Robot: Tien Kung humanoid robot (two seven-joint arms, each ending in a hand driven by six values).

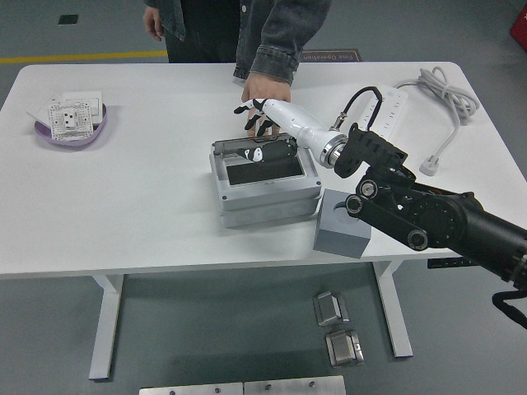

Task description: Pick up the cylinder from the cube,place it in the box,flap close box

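I saw the right hand (268, 132), fingers spread, pressing the lid (247, 146) tilted low over the box (268, 193); cylinder hidden. Person's hand (262, 95) just behind, cube (340, 230) beside.

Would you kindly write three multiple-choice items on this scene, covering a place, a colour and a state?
1. Where does the cube stand?
A. right of the box, near the table's front edge
B. in the purple bowl
C. on the power strip

2. What colour is the bowl at the table's far left?
A. red
B. purple
C. green

3. How is the box lid?
A. removed
B. fully shut
C. tilted partway down under the right hand

Answers: 1 A, it sits beside the box's right corner. 2 B, its rim is purple. 3 C, the dark opening still shows.
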